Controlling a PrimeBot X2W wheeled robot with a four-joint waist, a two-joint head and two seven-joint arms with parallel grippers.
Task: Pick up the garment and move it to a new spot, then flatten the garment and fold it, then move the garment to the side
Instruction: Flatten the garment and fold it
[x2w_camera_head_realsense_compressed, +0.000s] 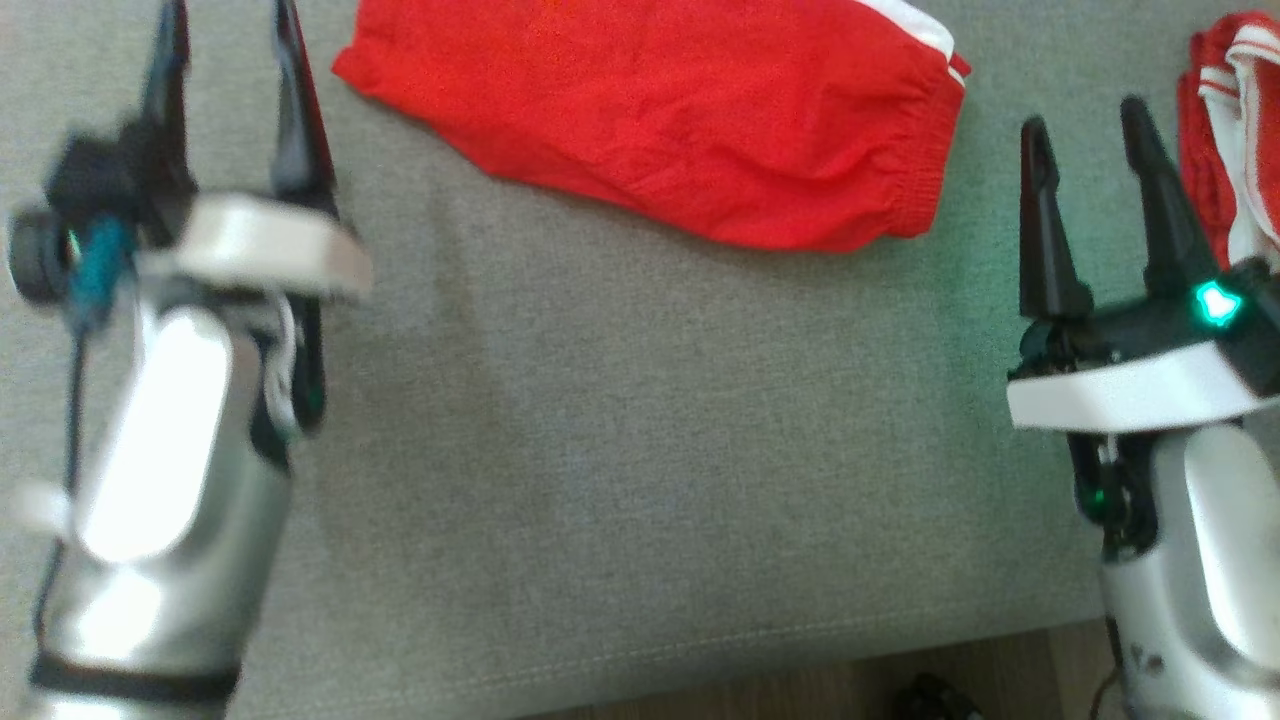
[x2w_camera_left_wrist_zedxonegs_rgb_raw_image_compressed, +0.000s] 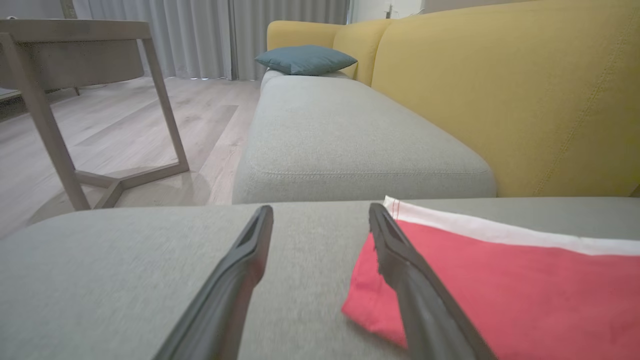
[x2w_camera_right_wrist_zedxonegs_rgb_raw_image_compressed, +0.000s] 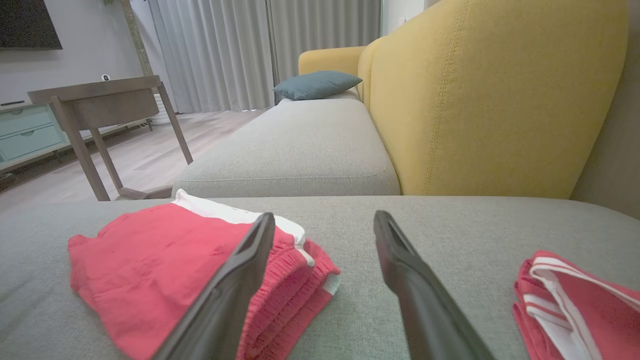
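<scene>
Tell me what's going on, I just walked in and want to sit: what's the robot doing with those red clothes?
The robot is folding laundry. A red garment with white trim lies folded on the grey seat cushion. The left gripper and the right gripper are both open and empty, one near each end of it. A second red and white garment lies folded beside the right gripper. Moving the folded one aside seems to be what is left.
</scene>
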